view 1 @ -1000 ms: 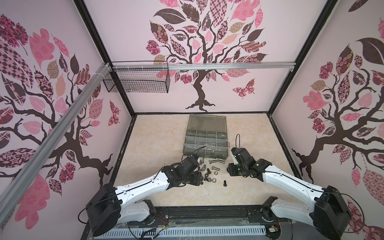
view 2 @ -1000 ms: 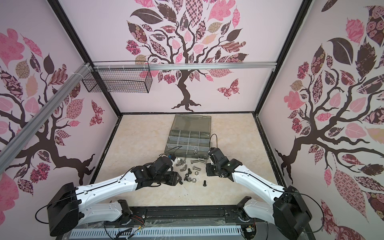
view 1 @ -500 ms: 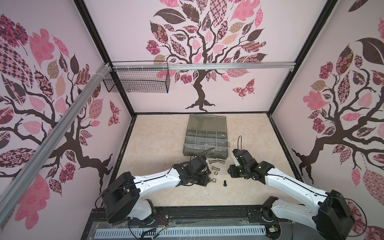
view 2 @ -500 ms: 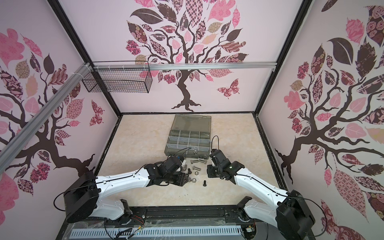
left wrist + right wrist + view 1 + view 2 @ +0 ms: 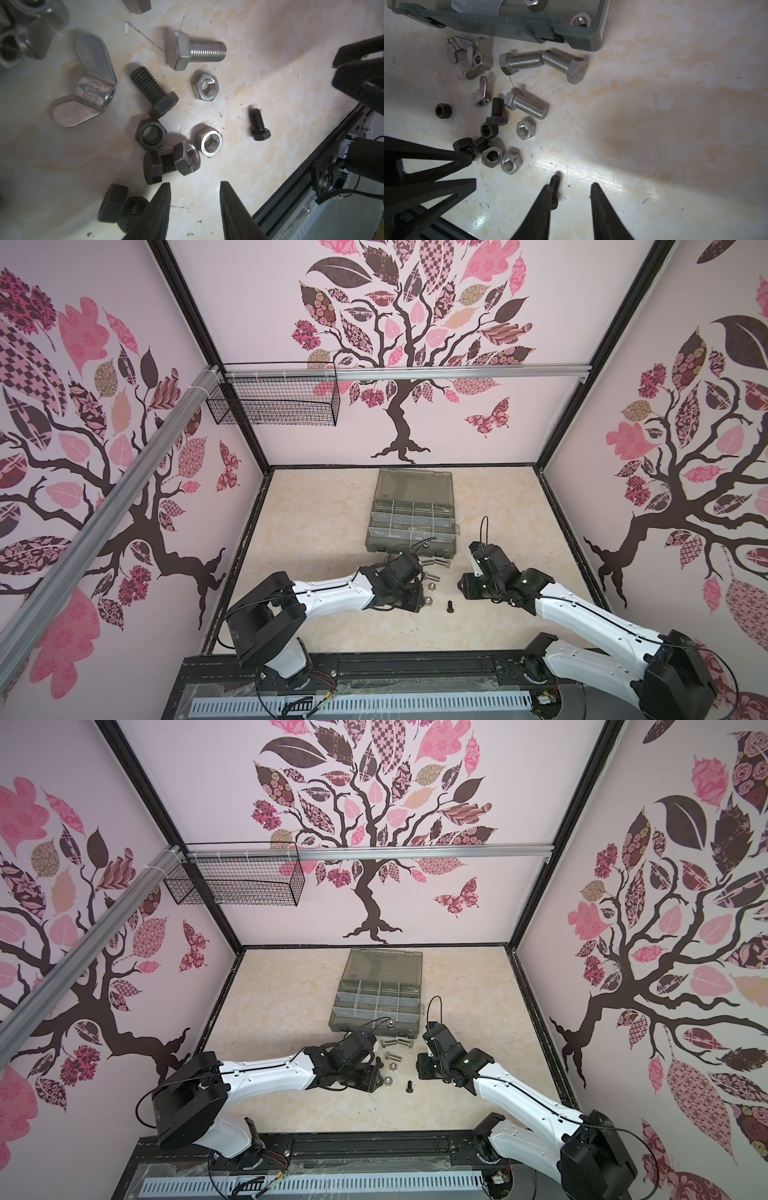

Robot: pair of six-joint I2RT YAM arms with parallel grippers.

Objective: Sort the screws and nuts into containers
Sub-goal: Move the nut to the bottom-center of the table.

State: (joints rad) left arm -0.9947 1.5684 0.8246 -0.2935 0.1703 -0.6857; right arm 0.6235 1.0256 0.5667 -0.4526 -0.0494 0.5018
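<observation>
The left claw (image 5: 194,186) is spread open, with only bare table (image 5: 270,62) between its two tips. The pile of screws and nuts lies just past those tips. Nearest are a silver nut (image 5: 209,140) lying flat and a tilted silver nut (image 5: 187,156) at the end of a black screw (image 5: 154,167). A black nut (image 5: 113,202) sits right beside one finger. It may be touching, but the view is too dark there to be sure. Farther out lie a wing nut (image 5: 89,89) and a big silver screw (image 5: 193,51).

The right claw (image 5: 571,187) is spread open too. A small black screw (image 5: 555,190) lies on the table, below and beyond its raised fingers, so it is not pinched.

The grey case (image 5: 411,526) sits open behind the pile, near the back wall. One corner box of the case holds a shiny nut (image 5: 580,20).

In both top views the left arm (image 5: 324,593) and the right arm (image 5: 519,1094) reach in low from the front. Their wrists tip down, and the two claws come at the pile from opposite sides.
</observation>
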